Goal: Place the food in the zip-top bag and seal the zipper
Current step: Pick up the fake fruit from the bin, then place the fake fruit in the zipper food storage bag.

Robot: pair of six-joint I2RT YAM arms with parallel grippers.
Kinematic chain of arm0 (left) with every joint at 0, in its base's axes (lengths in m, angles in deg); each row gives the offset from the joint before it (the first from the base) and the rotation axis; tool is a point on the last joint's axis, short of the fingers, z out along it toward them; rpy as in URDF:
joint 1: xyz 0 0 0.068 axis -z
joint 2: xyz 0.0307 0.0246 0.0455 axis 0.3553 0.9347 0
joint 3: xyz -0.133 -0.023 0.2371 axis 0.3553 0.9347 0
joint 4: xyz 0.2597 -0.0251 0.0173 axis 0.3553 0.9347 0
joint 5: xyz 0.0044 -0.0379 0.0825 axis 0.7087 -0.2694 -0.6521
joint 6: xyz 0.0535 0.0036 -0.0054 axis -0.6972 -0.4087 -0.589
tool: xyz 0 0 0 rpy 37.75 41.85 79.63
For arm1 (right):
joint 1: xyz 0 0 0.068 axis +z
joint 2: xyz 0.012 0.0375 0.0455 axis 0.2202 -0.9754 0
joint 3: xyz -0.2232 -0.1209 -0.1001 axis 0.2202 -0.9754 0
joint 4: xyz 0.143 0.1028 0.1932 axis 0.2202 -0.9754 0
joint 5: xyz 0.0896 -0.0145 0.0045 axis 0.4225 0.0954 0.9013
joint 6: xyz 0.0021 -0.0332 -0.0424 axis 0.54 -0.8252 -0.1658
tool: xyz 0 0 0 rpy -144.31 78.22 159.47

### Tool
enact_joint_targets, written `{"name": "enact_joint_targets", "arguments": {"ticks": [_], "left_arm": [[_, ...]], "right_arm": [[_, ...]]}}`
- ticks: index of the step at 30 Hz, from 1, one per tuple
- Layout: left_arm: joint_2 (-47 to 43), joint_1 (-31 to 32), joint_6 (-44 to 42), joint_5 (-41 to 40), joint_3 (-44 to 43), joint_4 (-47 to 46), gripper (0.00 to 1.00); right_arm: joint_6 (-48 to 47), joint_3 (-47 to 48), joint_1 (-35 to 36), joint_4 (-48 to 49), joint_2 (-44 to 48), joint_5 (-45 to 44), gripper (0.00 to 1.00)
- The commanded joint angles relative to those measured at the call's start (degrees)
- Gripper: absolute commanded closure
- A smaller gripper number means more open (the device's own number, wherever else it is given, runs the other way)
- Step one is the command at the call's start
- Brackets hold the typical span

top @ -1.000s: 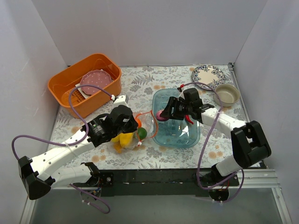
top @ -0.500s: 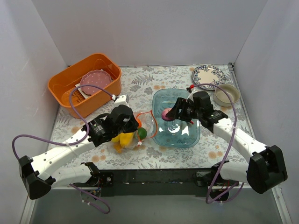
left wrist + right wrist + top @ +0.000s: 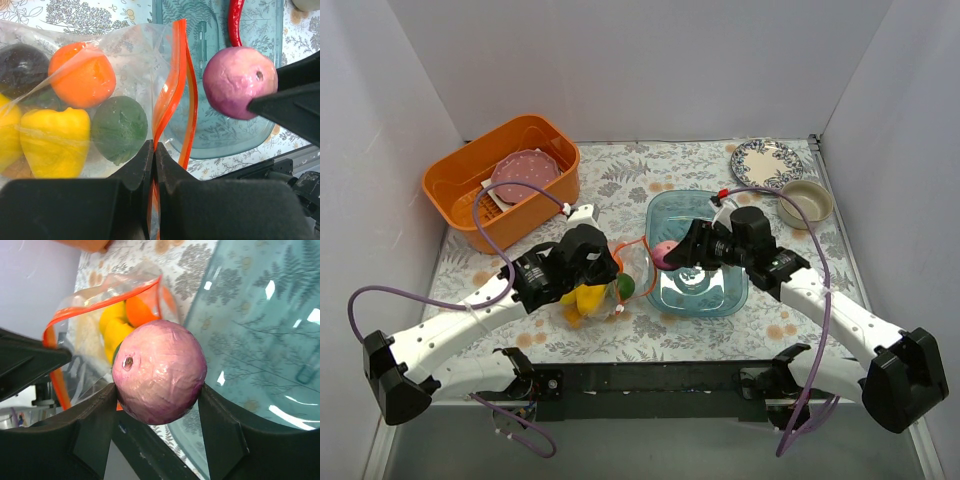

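My left gripper (image 3: 154, 150) is shut on the orange-red zipper (image 3: 172, 85) of the zip-top bag (image 3: 127, 55) and holds its mouth open. In the bag lie an orange (image 3: 81, 75), a yellow pepper (image 3: 55, 142), a green round fruit (image 3: 119, 129) and a dark one (image 3: 20, 67). My right gripper (image 3: 159, 390) is shut on the purple onion (image 3: 160, 371) and holds it over the left edge of the blue tray (image 3: 720, 300), just right of the bag's mouth (image 3: 635, 255). A red chili (image 3: 234, 20) lies in the tray.
An orange basket (image 3: 455, 180) with a pink plate stands at the back left. A patterned plate (image 3: 765, 158) and a beige bowl (image 3: 806, 203) sit at the back right. The white walls close in on three sides.
My right arm has swung so the gripper with the onion came a little higher and nearer the bag's mouth. My left gripper has kept its hold on the zipper.
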Motion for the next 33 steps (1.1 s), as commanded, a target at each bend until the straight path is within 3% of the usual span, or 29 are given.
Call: {"name": "enact_joint_targets", "arguments": {"ticks": [1,9,21,26,30,33], "left_arm": [[0.6,-0.2,-0.3,0.7,-0.1,-1.1,1.00],[0.9,-0.1,-0.6,0.8,-1.2,-0.9,1.00],[-3.5,-0.2,0.4,-2.2,-1.5,2.0,1.00],[-5.0,-0.1,1.5,-3.8,-1.3,2.3,1.00],[-5.4,-0.1,1.6,-4.5,-1.6,2.2,1.00],[-5.2,-0.2,1.5,-4.9,-1.9,2.5,1.00]], "right_arm": [[1.2,1.7,3.9,5.9,1.6,0.9,0.53],[1.2,4.3,10.2,8.2,-4.0,-0.2,0.52],[0.6,12.3,13.1,10.1,-15.4,-1.2,0.50],[0.6,14.7,13.8,9.6,-18.1,-2.1,0.41],[0.2,14.3,14.2,11.2,-18.1,-0.9,0.17],[0.3,13.9,14.1,11.8,-17.7,-0.3,0.14]]}}
